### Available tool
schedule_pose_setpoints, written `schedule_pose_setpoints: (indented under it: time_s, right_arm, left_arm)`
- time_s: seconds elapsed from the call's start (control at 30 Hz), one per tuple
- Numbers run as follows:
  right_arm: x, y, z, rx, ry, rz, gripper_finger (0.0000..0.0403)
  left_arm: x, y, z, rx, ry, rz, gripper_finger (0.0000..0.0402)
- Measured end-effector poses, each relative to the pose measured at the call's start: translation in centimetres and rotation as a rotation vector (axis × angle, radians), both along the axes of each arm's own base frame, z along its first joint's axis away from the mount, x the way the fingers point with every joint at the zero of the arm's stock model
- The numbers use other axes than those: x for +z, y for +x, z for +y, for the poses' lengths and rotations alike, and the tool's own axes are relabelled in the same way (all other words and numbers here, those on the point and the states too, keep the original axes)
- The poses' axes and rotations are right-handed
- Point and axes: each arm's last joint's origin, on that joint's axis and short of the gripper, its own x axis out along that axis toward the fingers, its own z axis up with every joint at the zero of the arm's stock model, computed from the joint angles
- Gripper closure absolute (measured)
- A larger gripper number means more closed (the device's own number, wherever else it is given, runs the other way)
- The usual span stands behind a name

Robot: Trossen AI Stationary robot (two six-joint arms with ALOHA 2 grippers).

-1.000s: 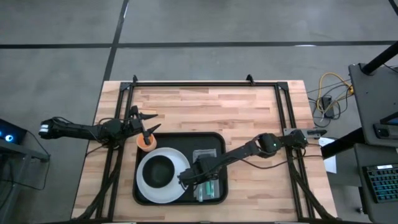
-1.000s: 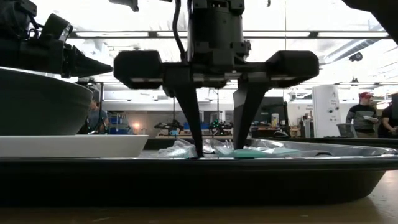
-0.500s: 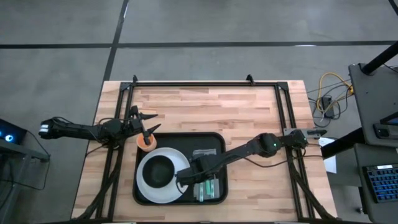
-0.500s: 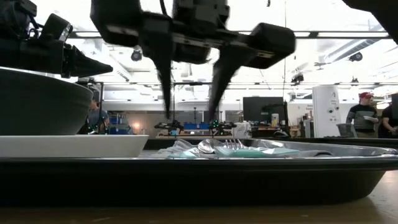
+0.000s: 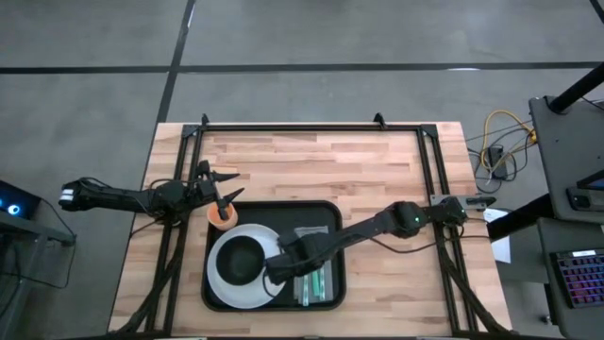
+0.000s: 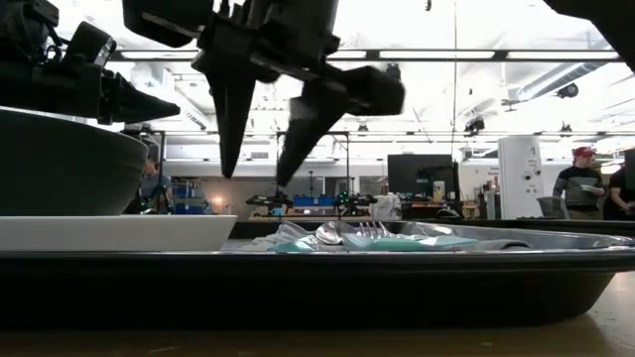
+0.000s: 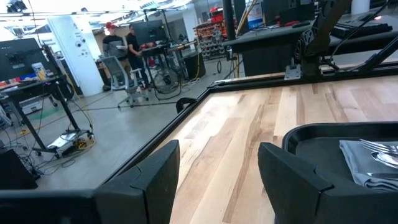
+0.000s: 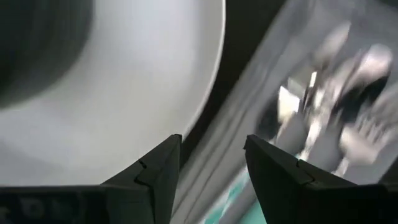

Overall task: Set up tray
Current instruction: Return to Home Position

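Note:
The black tray (image 5: 319, 214) lies on the wooden table and holds a white plate (image 5: 225, 286) with a dark bowl (image 5: 243, 259) on it. To the plate's right a cutlery bundle (image 5: 316, 283) lies flat on a napkin. My right gripper (image 6: 253, 180) hangs open above the tray, between the plate's rim (image 8: 205, 93) and the cutlery (image 8: 336, 81), pointing steeply down with nothing between its fingers. My left gripper (image 5: 232, 186) waits open and level at the table's left, by the tray's far left corner.
A small orange cup (image 5: 222, 216) stands in the tray's far left corner, just under my left gripper. Black frame rails (image 5: 311, 127) run along the table's far edge and both sides. Bare wood lies beyond the tray toward the far edge.
My right gripper has risen from the cutlery bundle, where its fingertips stood a second ago, and shifted toward the plate at the table's left. It has also rolled about its own axis and tipped. The cutlery stays flat in the tray.

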Motion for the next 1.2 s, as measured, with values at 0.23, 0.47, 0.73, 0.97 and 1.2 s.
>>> schedule_pose_setpoints:
  time_s: [0.23, 0.47, 0.73, 0.97, 1.2]
  right_arm:
    - [0.3, 0.8, -0.4, 0.174, -0.267, -0.101, 0.0234]
    - [0.4, 1.1, 0.0, 0.419, -0.341, -0.089, 0.0237]
    - [1.1, 2.4, 0.2, 0.713, -0.569, -0.152, 0.0235]
    - [1.2, 3.5, -0.7, 0.980, -0.501, -0.215, 0.0243]
    - [0.8, 3.3, -2.7, 0.971, -0.475, -0.125, 0.0241]
  left_arm:
    - [0.0, 0.0, 0.0, 0.000, 0.000, 0.000, 0.0203]
    - [0.0, 0.0, 0.0, 0.000, 0.000, 0.000, 0.0203]
    - [0.0, 0.0, 0.0, 0.000, 0.000, 0.000, 0.0203]
    - [0.0, 0.0, 0.0, 0.000, 0.000, 0.000, 0.0203]
    - [0.0, 0.0, 0.0, 0.000, 0.000, 0.001, 0.0203]
